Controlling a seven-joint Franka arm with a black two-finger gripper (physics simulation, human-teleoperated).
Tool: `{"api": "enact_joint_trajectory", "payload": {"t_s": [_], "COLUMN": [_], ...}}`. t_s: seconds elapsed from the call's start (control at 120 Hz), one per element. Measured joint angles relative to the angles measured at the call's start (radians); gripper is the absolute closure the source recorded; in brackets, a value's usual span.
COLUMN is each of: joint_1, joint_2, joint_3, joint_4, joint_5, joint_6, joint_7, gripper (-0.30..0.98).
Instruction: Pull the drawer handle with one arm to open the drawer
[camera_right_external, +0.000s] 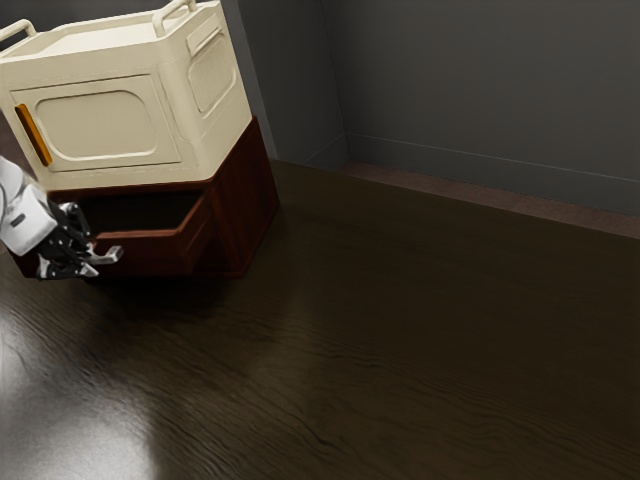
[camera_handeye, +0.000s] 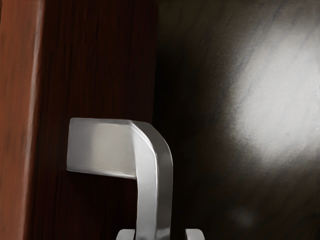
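Drawer (camera_right_external: 152, 257), exterior view's left, beneath the cream cabinet (camera_right_external: 100, 122), stands partly open; my gripper (camera_handeye: 160, 234) is spread around its handle (camera_handeye: 154, 190), gap at one side, so I judge opening achieved, further travel possibly left.

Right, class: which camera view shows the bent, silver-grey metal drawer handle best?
The wrist view: there the handle looks large, showing its bend and where it meets the dark reddish wooden drawer front. In the exterior view it is small, one end showing beside the black two-finger gripper.
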Motion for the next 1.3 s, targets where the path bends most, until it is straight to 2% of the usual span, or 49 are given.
{"api": "enact_joint_trajectory", "payload": {"t_s": [0.258,1.3], "joint_1": [-0.001,-0.002], "joint_2": [-0.066,-0.200], "joint_3": [0.028,0.031], "joint_4": [-0.063,-0.168], "joint_5": [0.008,0.026], "joint_6": [-0.008,-0.043], "joint_7": [0.003,0.015], "gripper": [0.66,0.69]}}
